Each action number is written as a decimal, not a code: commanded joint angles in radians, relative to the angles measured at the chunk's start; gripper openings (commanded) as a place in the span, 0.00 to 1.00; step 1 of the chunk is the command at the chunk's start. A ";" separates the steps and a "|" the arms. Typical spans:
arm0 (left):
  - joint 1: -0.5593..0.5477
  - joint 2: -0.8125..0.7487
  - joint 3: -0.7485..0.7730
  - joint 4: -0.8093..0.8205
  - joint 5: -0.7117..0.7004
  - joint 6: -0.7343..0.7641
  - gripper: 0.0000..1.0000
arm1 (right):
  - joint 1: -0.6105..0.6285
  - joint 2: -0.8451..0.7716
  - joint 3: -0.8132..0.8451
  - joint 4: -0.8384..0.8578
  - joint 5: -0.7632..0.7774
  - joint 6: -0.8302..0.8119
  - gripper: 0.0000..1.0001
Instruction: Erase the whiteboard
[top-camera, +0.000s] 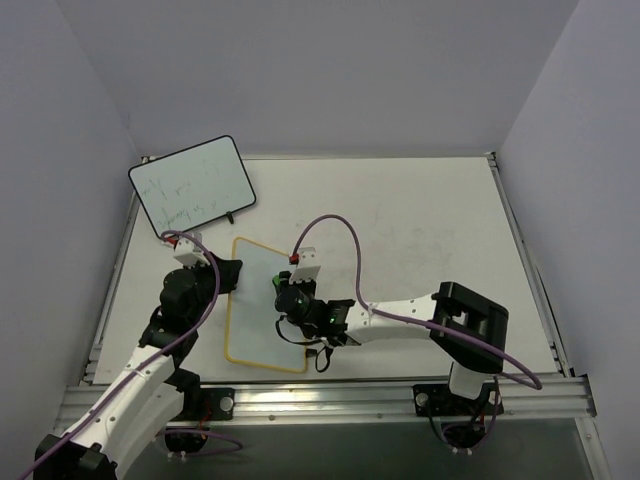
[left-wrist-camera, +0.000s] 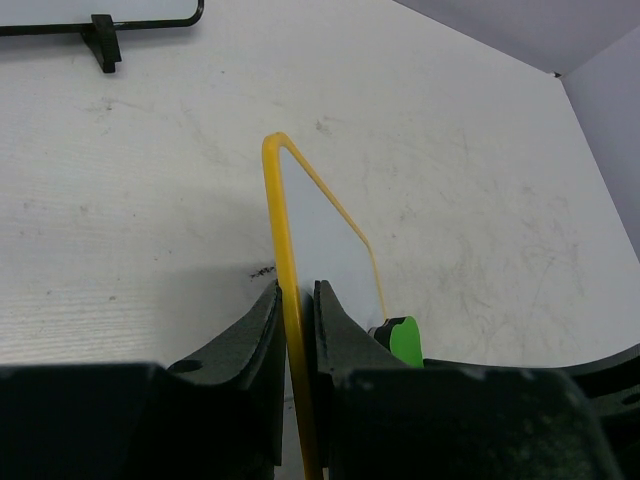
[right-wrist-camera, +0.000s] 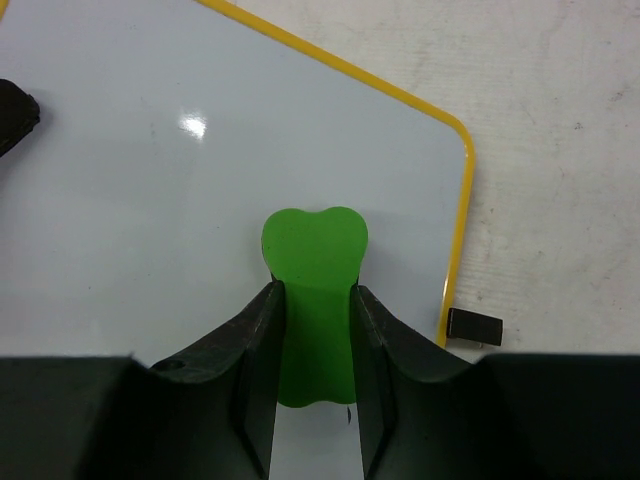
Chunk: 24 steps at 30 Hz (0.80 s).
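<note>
The whiteboard (top-camera: 256, 325), white with a yellow rim, is held up off the table, tilted, between the arms. Its surface looks blank in the right wrist view (right-wrist-camera: 150, 180), apart from a tiny black mark between the fingers. My left gripper (top-camera: 233, 275) is shut on its left rim, which shows edge-on in the left wrist view (left-wrist-camera: 283, 220) between the fingers (left-wrist-camera: 262, 320). My right gripper (right-wrist-camera: 313, 300) is shut on a green eraser (right-wrist-camera: 313, 250) and holds it on the board's surface. The eraser also shows in the left wrist view (left-wrist-camera: 405, 340). One black foot (right-wrist-camera: 473, 326) sticks out from the board's edge.
A black-rimmed whiteboard (top-camera: 190, 185) with faint handwriting stands propped at the back left; its foot shows in the left wrist view (left-wrist-camera: 103, 40). The white table (top-camera: 430, 230) has metal rails at its edges. Grey walls enclose three sides.
</note>
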 joint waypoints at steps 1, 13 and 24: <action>-0.025 -0.029 0.013 0.084 0.060 0.084 0.02 | 0.031 -0.001 0.002 -0.026 -0.092 0.063 0.00; -0.033 -0.047 0.013 0.066 0.041 0.088 0.02 | 0.014 0.102 -0.001 -0.179 0.035 0.124 0.00; -0.036 -0.046 0.010 0.067 0.041 0.092 0.02 | -0.001 0.133 -0.012 -0.224 0.069 0.149 0.00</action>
